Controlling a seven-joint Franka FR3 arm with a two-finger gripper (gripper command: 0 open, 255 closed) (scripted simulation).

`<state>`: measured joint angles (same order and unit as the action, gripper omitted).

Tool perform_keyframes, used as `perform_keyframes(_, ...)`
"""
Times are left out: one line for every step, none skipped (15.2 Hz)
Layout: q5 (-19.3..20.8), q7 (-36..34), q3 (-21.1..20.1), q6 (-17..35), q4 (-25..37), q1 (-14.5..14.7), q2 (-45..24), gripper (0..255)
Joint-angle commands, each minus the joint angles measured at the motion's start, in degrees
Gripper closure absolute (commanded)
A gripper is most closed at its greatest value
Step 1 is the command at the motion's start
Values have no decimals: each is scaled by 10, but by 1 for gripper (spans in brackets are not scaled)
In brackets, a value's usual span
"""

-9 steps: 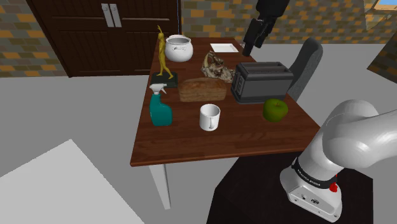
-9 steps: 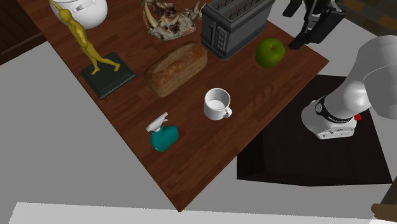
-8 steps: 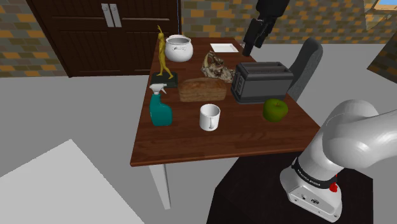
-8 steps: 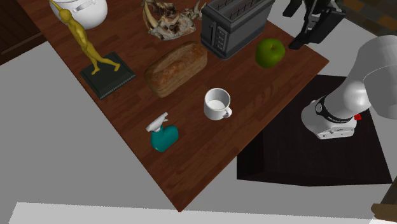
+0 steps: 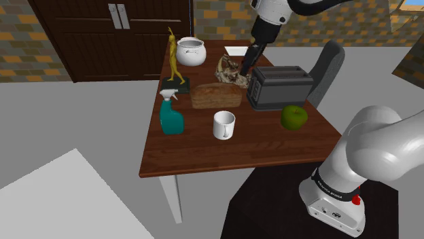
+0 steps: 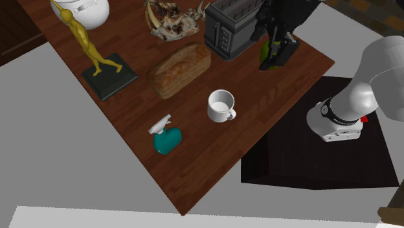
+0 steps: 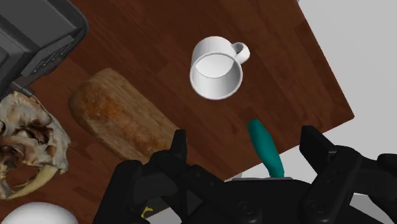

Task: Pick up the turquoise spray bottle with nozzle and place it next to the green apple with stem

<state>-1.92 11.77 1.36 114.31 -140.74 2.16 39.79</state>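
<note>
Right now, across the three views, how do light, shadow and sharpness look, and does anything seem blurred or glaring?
Shoulder view: even, flat light; the mug and spray bottle cast no clear shadow on the table. Second exterior view: the same flat light, crisp edges. Wrist view: no blur or glare; soft shading inside the mug, the open tool plain black.

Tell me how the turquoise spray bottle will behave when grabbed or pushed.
The spray bottle stands upright, taller than its base is wide, so a sideways push may tip it. Its body looks smooth, perhaps slippery when gripped.
</note>
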Motion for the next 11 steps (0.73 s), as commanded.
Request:
perform_keyframes(-9, 27, 8, 53, -11, 14, -30, 0)
perform_keyframes(-14, 43, 14, 77, -15, 20, -45, 0)
perform_keyframes(-20, 59, 19, 101, -18, 28, -62, 0)
perform_keyframes(-26, 76, 25, 125, -21, 35, -79, 0)
perform_keyframes(-33, 93, 31, 148, -22, 43, -97, 0)
perform_keyframes(-42, 111, 37, 171, -22, 51, -116, 0)
perform_keyframes(-51, 130, 43, 193, -21, 60, -135, 0)
perform_keyframes(-61, 149, 50, 214, -19, 70, -155, 0)
perform_keyframes(-73, 170, 56, 234, -16, 80, -175, 0)
perform_keyframes(-87, 192, 63, 254, -11, 90, -196, 0)
perform_keyframes(-102, 215, 70, 272, -6, 102, -217, 0)
